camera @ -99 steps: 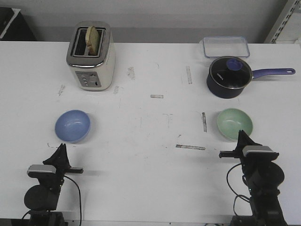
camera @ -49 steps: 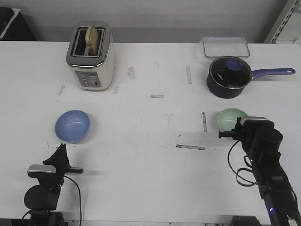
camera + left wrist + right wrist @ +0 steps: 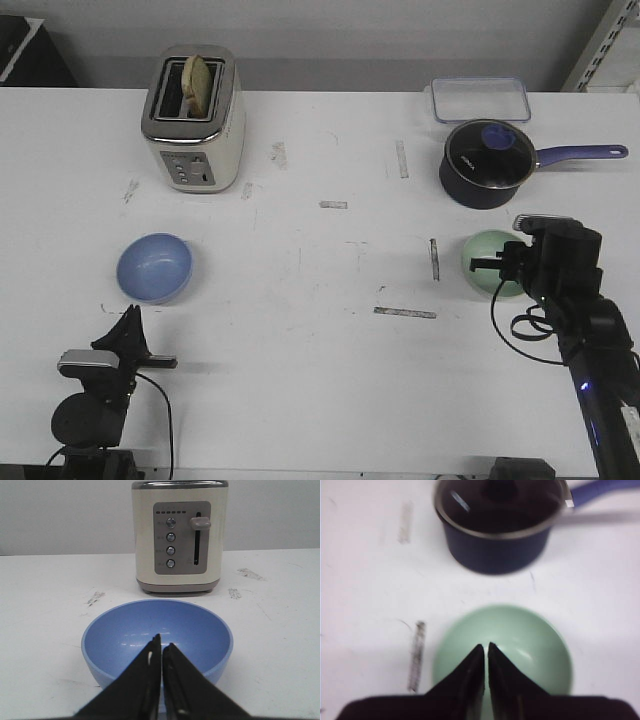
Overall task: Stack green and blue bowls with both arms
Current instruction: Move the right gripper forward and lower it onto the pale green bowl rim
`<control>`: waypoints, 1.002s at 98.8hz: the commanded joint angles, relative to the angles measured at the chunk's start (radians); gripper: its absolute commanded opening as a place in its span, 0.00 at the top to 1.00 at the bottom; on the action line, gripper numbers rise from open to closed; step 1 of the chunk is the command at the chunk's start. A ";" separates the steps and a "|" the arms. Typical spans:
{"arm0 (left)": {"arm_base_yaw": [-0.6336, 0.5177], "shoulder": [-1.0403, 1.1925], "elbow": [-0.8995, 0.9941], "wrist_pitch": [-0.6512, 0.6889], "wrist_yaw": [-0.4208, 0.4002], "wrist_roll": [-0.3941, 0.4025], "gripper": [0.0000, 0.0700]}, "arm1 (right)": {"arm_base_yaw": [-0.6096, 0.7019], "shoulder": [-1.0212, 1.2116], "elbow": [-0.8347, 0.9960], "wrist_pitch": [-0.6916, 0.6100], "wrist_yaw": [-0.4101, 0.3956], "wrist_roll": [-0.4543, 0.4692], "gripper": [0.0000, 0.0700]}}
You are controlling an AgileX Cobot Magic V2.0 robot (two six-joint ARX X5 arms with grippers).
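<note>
While parked at the near left, with the left gripper [image 3: 161, 646] pinched shut on nothing just short of the blue bowl [image 3: 154, 267], calls for no lift yet. On the right, looks like the approach step: right gripper [image 3: 486, 649] closed and empty above the green bowl [image 3: 487, 257], so needs opening and lowering onto the rim. Hard to judge height over that bowl, half hidden behind the arm from the front.
</note>
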 commanded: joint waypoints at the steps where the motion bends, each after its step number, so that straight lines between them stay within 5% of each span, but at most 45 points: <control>1: -0.002 -0.002 -0.022 0.010 0.001 0.013 1.00 | -0.035 0.027 0.045 -0.026 -0.003 0.017 0.99; 19: -0.002 -0.002 -0.022 0.010 0.000 0.013 1.00 | -0.146 0.065 0.075 -0.051 -0.108 0.041 0.95; 37: -0.002 -0.002 -0.022 0.010 0.001 0.013 1.00 | -0.247 0.099 0.075 -0.066 -0.190 0.085 0.54; 51: -0.002 -0.002 -0.022 0.010 0.001 0.013 1.00 | -0.284 0.144 0.075 -0.072 -0.191 0.088 0.40; 99: -0.002 -0.002 -0.022 0.010 0.001 0.013 1.00 | -0.267 0.393 0.075 -0.051 -0.190 0.087 0.39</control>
